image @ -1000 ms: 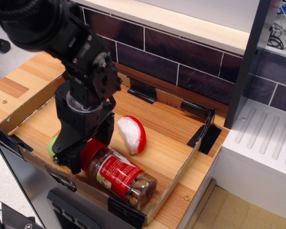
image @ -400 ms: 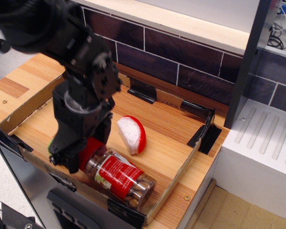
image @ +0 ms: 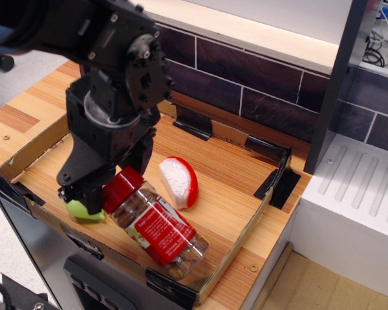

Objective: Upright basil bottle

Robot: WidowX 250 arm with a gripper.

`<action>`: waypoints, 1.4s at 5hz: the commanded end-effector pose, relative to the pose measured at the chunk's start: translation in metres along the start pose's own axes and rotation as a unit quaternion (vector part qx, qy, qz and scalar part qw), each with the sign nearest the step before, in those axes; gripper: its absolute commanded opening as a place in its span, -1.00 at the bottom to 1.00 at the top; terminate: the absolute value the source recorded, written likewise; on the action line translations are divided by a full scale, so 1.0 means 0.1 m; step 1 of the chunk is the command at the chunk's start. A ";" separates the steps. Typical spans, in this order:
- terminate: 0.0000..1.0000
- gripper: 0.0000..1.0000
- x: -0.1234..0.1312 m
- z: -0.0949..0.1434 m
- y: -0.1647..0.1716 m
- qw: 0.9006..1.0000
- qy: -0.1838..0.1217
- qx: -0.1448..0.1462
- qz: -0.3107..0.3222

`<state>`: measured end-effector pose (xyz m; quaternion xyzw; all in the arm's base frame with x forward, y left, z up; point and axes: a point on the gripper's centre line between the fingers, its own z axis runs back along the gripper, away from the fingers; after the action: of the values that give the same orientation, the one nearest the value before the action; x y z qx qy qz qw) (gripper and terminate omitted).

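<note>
The gripper (image: 100, 194) clamps the red cap of the basil bottle (image: 156, 225), tilted, its base resting by the tray's front wall (image: 181, 284); a green toy (image: 83, 209) shows partly behind.

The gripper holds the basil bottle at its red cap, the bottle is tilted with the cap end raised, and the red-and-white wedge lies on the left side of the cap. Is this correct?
Not fully. In the observation.image view the red-and-white wedge lies right of the cap, not left. The rest holds: the gripper grips the basil bottle at its red cap, cap end raised.

Wooden tray (image: 233, 187): basil bottle (image: 158, 226), wedge (image: 179, 181), pear (image: 84, 209)
</note>
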<state>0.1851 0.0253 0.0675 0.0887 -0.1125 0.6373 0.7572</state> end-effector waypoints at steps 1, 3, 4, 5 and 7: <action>-1.00 -1.00 -0.03 0.23 -0.03 0.997 -0.067 -0.046 -0.016; -1.00 -1.00 0.00 0.30 -0.02 0.981 -0.173 -0.088 0.010; -1.00 -1.00 -0.02 0.32 -0.08 0.981 -0.172 -0.086 0.018; -1.00 -1.00 -0.13 0.23 -0.05 0.972 -0.219 -0.079 -0.022; -1.00 1.00 -0.07 0.47 -0.15 0.977 -0.206 -0.054 -0.017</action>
<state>0.1927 0.0109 0.1090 0.1932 -0.2826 0.5856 0.7348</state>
